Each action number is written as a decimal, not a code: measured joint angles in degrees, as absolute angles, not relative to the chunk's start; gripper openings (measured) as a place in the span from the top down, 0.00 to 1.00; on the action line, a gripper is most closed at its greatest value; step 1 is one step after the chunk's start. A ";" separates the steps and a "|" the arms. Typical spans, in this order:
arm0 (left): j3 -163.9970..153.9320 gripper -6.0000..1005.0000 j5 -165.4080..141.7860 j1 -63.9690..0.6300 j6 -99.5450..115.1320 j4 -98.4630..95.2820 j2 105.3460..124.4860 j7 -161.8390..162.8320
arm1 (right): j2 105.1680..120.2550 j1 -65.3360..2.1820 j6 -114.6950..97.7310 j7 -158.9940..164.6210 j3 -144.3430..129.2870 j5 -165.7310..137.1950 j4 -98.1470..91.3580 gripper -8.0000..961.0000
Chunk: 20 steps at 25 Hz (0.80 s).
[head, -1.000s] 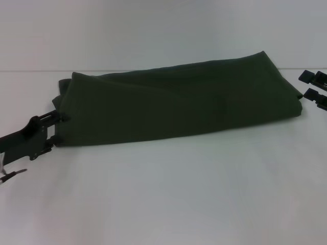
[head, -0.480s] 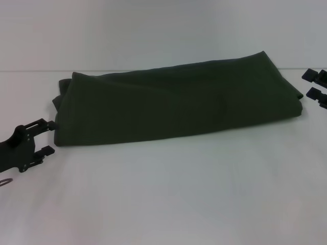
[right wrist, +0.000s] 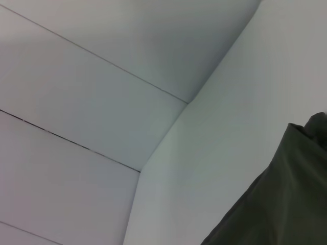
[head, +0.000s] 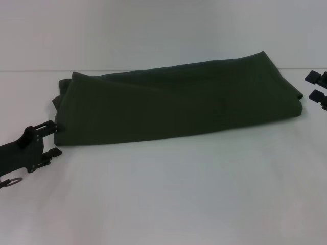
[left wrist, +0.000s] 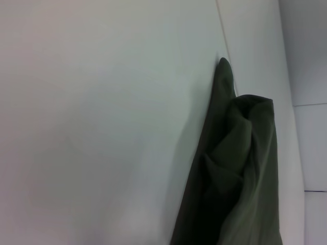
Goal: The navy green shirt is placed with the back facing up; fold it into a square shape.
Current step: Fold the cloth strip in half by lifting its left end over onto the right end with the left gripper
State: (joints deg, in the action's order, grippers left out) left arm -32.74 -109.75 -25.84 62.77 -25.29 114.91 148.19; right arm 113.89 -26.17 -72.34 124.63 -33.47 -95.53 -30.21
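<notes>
The shirt lay folded into a long band across the far half of the white desk, plain side up. At its left end the left pincer sat low, fingers spread, the upper tip touching the cloth edge. The right pincer was just beside the shirt's right end, fingers apart, clear of the fabric.

white table, pale panelled wall
</notes>
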 joint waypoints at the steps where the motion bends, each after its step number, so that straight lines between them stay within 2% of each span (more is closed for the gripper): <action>1: -32.88 0.25 -109.75 -26.06 62.52 -25.04 114.92 148.19 | 113.86 -26.17 -72.30 124.63 -33.47 -95.53 -30.19 0.19; 20: -33.39 0.25 -109.78 -29.15 58.85 -22.04 114.96 148.14 | 113.64 -26.10 -72.08 124.63 -33.39 -95.53 -30.14 0.19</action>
